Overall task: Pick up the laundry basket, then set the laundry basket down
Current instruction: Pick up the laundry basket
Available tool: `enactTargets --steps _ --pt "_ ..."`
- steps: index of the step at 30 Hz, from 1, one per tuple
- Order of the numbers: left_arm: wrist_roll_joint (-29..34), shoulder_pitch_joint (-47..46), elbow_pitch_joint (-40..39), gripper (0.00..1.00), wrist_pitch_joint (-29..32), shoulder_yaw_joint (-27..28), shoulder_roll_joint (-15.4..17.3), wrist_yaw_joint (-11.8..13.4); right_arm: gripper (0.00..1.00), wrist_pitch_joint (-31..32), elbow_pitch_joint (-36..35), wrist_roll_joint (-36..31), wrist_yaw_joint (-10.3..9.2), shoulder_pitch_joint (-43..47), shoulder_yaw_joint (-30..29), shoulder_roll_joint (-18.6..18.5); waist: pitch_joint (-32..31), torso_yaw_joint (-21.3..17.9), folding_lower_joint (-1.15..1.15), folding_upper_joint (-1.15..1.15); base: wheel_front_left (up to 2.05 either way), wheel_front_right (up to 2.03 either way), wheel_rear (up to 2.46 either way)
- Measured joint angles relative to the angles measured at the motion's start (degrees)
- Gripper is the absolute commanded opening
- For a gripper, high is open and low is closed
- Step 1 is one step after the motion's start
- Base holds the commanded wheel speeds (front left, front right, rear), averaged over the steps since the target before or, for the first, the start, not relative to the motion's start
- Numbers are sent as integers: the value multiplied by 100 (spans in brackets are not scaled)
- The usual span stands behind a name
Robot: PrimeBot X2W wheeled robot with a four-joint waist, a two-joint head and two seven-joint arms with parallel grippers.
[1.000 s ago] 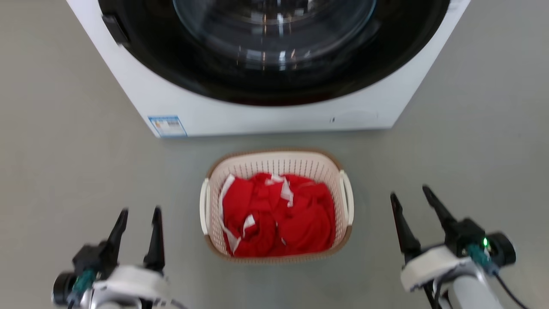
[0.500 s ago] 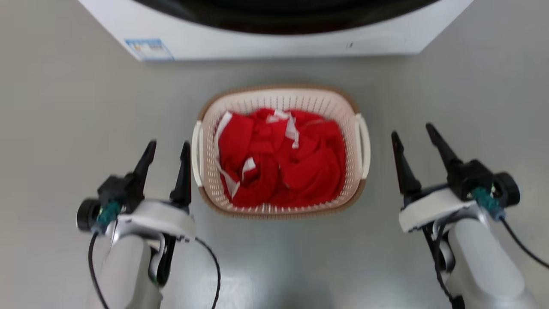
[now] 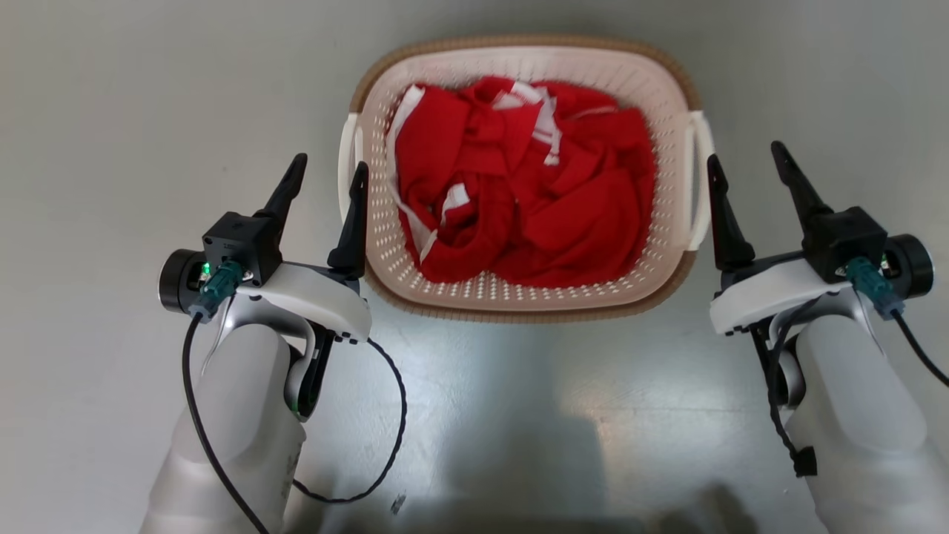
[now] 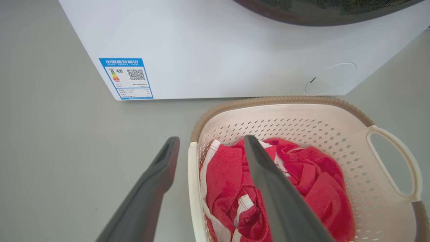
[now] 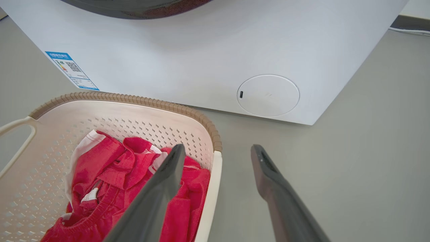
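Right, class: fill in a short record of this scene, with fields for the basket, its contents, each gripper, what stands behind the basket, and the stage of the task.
Basket: cream laundry basket with a brown rim, standing on the grey floor
Contents: crumpled red clothing with white trim
Left gripper: open, fingers either side of the left handle
Right gripper: open, fingers either side of the right handle
Behind basket: white washer with a blue label
Stage: basket not yet gripped or lifted

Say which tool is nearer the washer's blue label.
Left. The left tool faces the blue label from the left side of the laundry basket; the right tool is at its right side.
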Motion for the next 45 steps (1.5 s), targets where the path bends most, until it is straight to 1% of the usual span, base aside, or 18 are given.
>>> enactTargets --steps 3,12,19,29,41,45 --pt "-110 -74 132 100 0 -66 0 0 100 0 23 -11 0 -76 -31 -13 176 49 0 0 0 0 0" --pt "-452 -379 127 100 0 -413 -12 2 100 0 13 -115 0 -252 -152 -30 617 137 0 0 0 0 0" --pt "-641 -571 164 100 0 -578 -16 77 100 0 -22 -203 0 -286 -216 -38 877 227 0 0 0 0 0" --pt "-801 -734 278 100 0 -760 -21 212 100 0 -33 -198 0 -292 -187 -46 1101 303 0 0 0 0 0" --pt "-903 -811 433 100 0 -957 -21 215 100 0 -86 -132 0 -297 -98 -49 1262 296 0 0 0 0 0" --pt "-1039 -843 434 100 0 -1031 -22 216 100 0 -93 -97 0 -296 -91 -49 1300 301 0 0 0 0 0"
